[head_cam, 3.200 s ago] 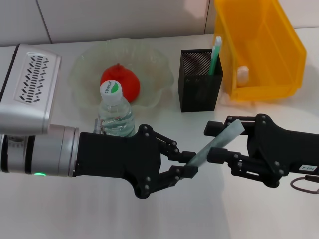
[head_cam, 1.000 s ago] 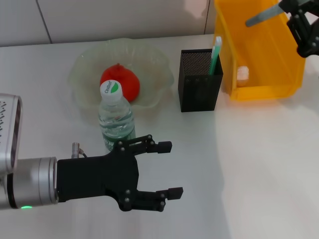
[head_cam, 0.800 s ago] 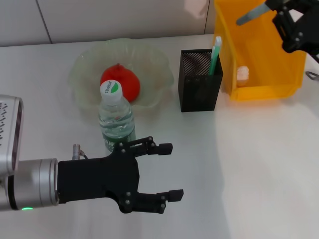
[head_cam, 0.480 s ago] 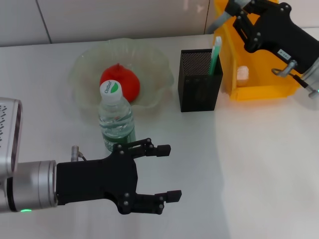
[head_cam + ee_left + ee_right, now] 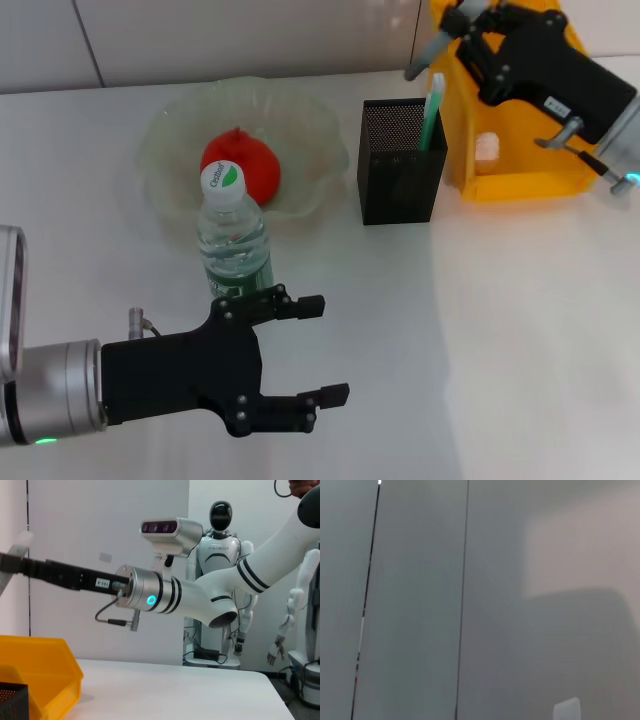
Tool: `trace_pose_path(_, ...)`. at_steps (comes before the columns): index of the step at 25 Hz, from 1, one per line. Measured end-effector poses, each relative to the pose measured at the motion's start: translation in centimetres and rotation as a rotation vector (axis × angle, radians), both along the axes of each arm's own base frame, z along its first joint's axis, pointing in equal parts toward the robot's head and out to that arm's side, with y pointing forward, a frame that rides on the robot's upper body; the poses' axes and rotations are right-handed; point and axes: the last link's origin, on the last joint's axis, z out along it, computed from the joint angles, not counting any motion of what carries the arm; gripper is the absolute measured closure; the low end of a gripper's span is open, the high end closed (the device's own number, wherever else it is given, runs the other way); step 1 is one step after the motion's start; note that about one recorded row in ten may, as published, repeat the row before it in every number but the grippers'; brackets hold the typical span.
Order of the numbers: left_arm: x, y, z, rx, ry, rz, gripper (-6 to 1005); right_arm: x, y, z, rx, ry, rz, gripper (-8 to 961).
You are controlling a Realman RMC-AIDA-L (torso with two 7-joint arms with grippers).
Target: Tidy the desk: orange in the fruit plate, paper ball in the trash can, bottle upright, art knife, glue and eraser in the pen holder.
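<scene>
My right gripper [image 5: 463,24] hangs above the black mesh pen holder [image 5: 400,180], shut on the grey art knife [image 5: 422,58], which slants down toward the holder's opening. The left wrist view shows that same knife [image 5: 19,544] from the side. A green-and-white stick [image 5: 432,105], seemingly the glue, stands in the holder. The orange [image 5: 240,165] lies in the clear fruit plate [image 5: 175,140]. The bottle [image 5: 235,240] stands upright before the plate. A paper ball [image 5: 487,147] lies in the yellow trash can [image 5: 540,110]. My left gripper [image 5: 322,348] is open and empty, low beside the bottle. The eraser is out of view.
The white desk stretches bare to the right of my left gripper. A pale wall runs behind the plate and bin. In the left wrist view a white humanoid robot [image 5: 220,535] stands in the room behind the desk. The right wrist view shows only grey wall.
My right gripper carried the art knife left from over the trash can to above the pen holder. The left arm drew back a little toward the desk's near edge.
</scene>
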Motion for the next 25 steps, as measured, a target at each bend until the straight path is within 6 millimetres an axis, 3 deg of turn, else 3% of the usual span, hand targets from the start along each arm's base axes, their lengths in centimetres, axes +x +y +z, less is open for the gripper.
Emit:
trace_pose_path(19,0.5,0.1,0.4,-0.021,-0.032,-0.005,150,-1.1,2.0,-4.7,-0.090,-0.147,-0.063,810)
trace_pose_path(25,0.6,0.3,0.6,-0.017,-0.035,-0.002,151,-1.2,2.4,-5.3,-0.097,-0.166,-0.088,812)
